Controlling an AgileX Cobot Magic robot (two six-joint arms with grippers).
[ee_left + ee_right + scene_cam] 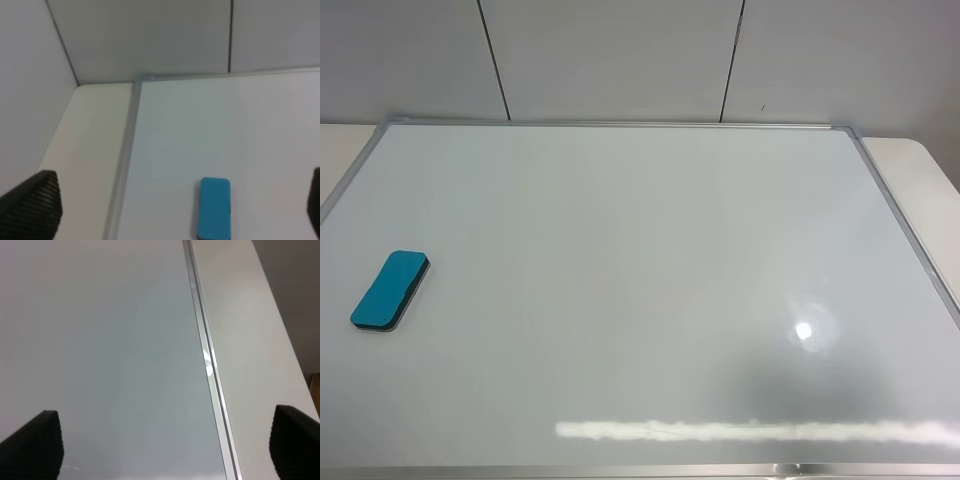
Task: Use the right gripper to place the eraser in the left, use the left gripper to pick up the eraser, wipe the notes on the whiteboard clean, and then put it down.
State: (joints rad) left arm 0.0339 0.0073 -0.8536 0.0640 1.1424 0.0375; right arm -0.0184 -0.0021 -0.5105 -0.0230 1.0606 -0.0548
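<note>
Jaws of both grippers stand wide and hold nothing: the left gripper [165, 220] shows one black fingertip [32, 205] over the counter and the other at the far edge of its wrist view, with the eraser [214, 207] lying between them further ahead; the right gripper [165, 450] straddles the silver frame on the side of the whiteboard [640, 300] away from the eraser. Neither arm appears in the high view.

Judged step: the final one appears complete. The eraser [390, 290] rests flat, felt side down, near the whiteboard's left frame, and no notes are visible on the board.

Next move, if any: withdrawal only; no grasp seems required.

Surface: glossy white, with lamp reflections opposite the eraser and along the near frame. A pale counter [920, 190] borders the board. Beyond the whiteboard's far frame stands a grey panelled wall [620, 60] with dark seams.
</note>
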